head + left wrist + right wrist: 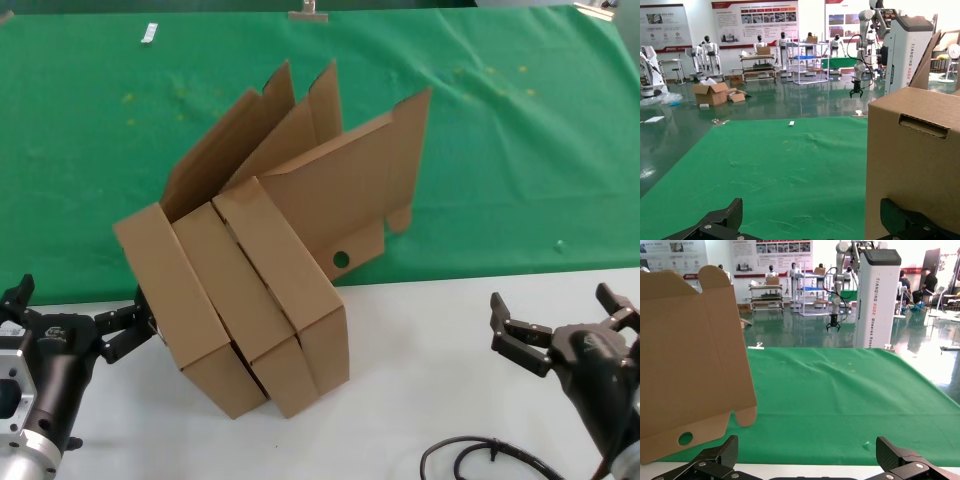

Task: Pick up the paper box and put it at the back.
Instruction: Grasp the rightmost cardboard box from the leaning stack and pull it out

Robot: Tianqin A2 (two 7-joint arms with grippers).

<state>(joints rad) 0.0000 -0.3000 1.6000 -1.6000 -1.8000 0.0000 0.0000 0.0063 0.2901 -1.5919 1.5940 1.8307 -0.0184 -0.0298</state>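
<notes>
Three alike brown paper boxes lean together, lids up, across the line where green cloth meets white table. They are the left box (175,300), the middle box (235,300) and the right box (290,275), whose lid has a round hole (341,259). My left gripper (85,302) is open and empty, one finger beside the left box's outer wall (912,150). In the left wrist view it (811,210) faces the cloth. My right gripper (550,298) is open and empty, well right of the boxes. In the right wrist view it (807,445) has the holed lid (690,355) to one side.
The green cloth (500,150) covers the back half and the white tabletop (420,380) the front. A black cable (480,455) lies at the front edge near the right arm. A small white object (149,33) and a clip (308,12) sit at the cloth's far edge.
</notes>
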